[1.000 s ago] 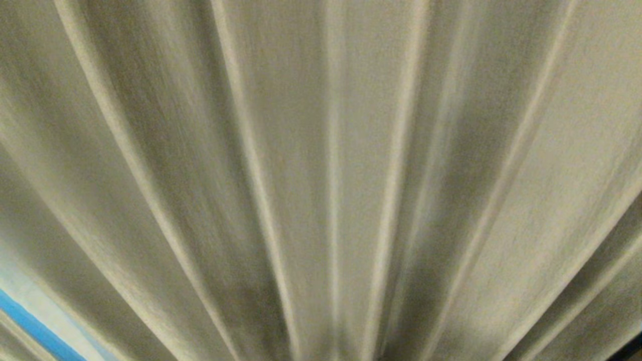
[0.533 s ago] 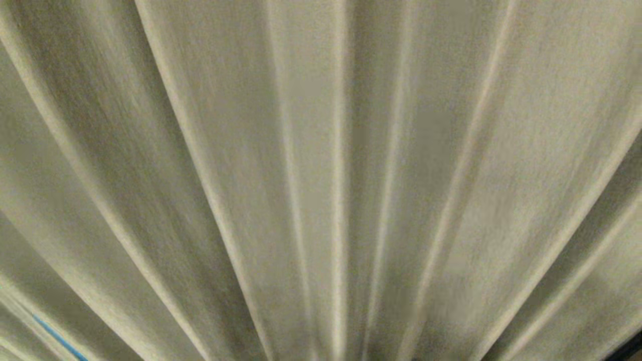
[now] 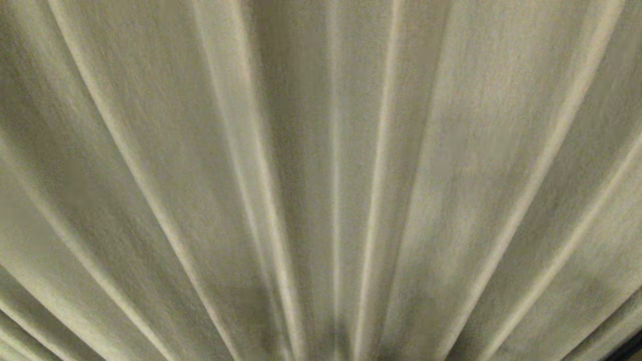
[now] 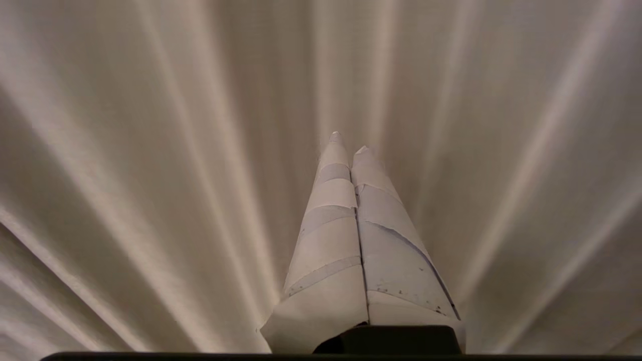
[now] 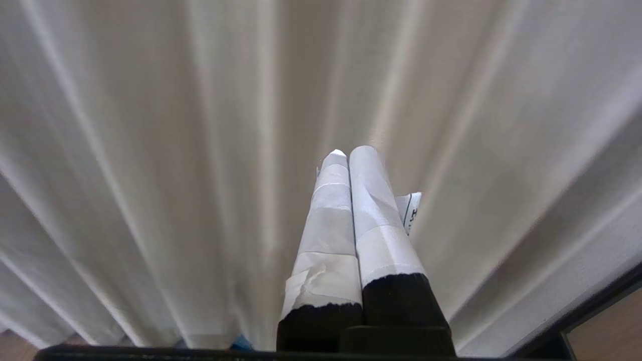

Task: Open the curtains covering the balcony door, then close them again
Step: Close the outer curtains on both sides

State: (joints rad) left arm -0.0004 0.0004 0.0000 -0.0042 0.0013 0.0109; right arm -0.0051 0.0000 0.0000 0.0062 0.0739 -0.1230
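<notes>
Cream-beige pleated curtains [image 3: 321, 165] fill the whole head view, close in front of me; neither arm shows there. The same curtains [image 4: 150, 150] hang before my left gripper [image 4: 349, 143], whose tape-wrapped fingers are pressed together with nothing between them. My right gripper [image 5: 349, 152] is shut too, empty, pointing at the curtains [image 5: 150, 150]. Neither gripper visibly touches the fabric. The balcony door is hidden behind the drapes.
A dark frame edge [image 5: 592, 306] and a strip of brown floor [image 5: 609, 331] show beside the curtain's hem in the right wrist view. A small blue patch [image 5: 242, 343] peeks out under the hem. A dark corner [image 3: 629, 351] sits at the head view's bottom right.
The whole head view has shifted sideways along the curtain, so the camera moved. The blue and white strip seen at the lower left has slid out of view. Folds now cover everything.
</notes>
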